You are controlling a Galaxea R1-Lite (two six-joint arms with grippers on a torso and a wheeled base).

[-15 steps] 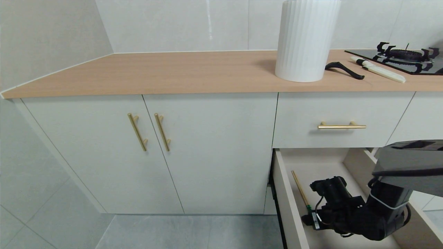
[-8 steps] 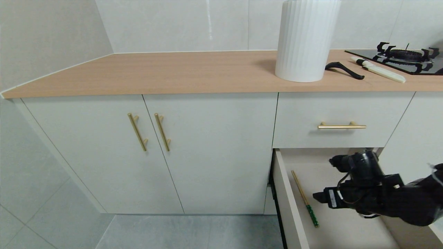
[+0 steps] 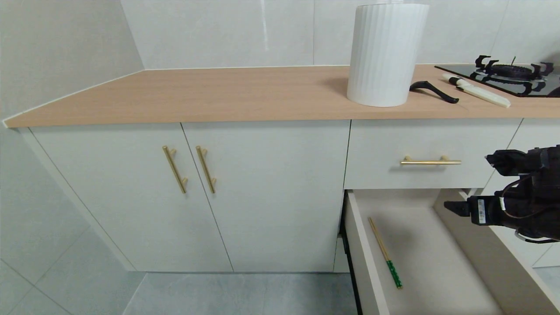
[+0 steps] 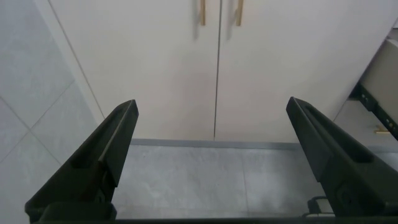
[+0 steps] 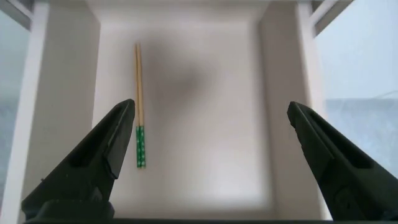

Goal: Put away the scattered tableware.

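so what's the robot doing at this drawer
The robot is tidying tableware into an open drawer. Chopsticks lie inside along its left wall, and the right gripper hovers open and empty above the drawer. A knife and a black-handled tool are still on the counter beside a white container. The left gripper hangs open, low in front of the cupboard doors.

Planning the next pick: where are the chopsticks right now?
In the head view the chopsticks lie in the open lower drawer, along its left wall, below and left of the open right pincer.
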